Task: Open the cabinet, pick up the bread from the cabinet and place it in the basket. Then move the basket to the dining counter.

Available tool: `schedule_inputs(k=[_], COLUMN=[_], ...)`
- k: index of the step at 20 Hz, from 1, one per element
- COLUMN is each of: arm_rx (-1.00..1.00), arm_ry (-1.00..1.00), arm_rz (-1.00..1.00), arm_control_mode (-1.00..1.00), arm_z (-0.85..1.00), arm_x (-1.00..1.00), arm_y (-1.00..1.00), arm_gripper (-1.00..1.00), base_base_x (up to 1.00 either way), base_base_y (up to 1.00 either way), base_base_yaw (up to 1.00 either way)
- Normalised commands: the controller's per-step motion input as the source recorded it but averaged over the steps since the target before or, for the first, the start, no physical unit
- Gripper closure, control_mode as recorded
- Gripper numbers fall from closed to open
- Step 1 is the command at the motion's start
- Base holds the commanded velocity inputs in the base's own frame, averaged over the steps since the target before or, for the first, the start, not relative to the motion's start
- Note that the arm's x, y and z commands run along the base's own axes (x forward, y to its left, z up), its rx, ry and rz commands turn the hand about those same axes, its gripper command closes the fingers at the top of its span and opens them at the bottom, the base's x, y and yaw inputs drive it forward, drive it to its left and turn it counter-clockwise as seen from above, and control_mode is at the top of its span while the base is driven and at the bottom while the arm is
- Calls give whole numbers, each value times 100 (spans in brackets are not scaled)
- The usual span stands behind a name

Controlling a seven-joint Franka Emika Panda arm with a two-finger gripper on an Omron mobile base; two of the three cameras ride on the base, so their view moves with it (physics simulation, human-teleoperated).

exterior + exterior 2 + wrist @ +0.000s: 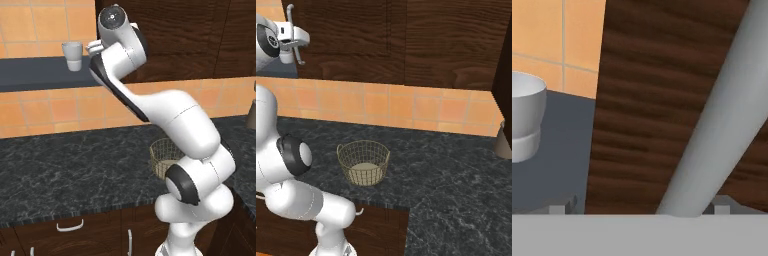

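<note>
Two fingertips poke up at the bottom of the hand view, and the cabinet's silver bar handle runs as a slanted grey bar right between them, so the gripper is spread wide around the handle, jaws not clamped on it. Dark wood of the cabinet door sits behind the bar; to the left of it a white cup stands on a grey shelf against orange tile.

From the right base view, the gripper is up high at the far left, at the handle on the closed cabinet. Down on the black marbled countertop the basket sits upright, nothing in it, pale bottom showing.

From the left base view the arm hides most of the basket; just its mesh edge peeks out. The cup and shelf are plain here, left of the cabinet. No bread visible; the door is shut.
</note>
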Motion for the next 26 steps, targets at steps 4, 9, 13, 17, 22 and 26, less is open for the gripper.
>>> schedule_inputs(k=[4, 9, 13, 17, 22, 26], arm_rx=[0, 0, 2, 1, 0, 2], arm_ry=[-3, -21, -12, -5, -6, -3], arm_rz=[0, 1, 6, 8, 7, 7], arm_control_mode=[-100, -100, -100, -100, -100, -100], arm_z=[-11, -24, -9, 0, 0, 0], arm_x=[46, 32, 36, 28, 24, 17], arm_y=[0, -24, -22, -5, 0, -6], arm_gripper=[-100, -100, -100, 100, 100, 100], base_base_x=[0, 0, 0, 0, 0, 0], base_base_y=[0, 0, 0, 0, 0, 0], base_base_yaw=[0, 0, 0, 0, 0, 0])
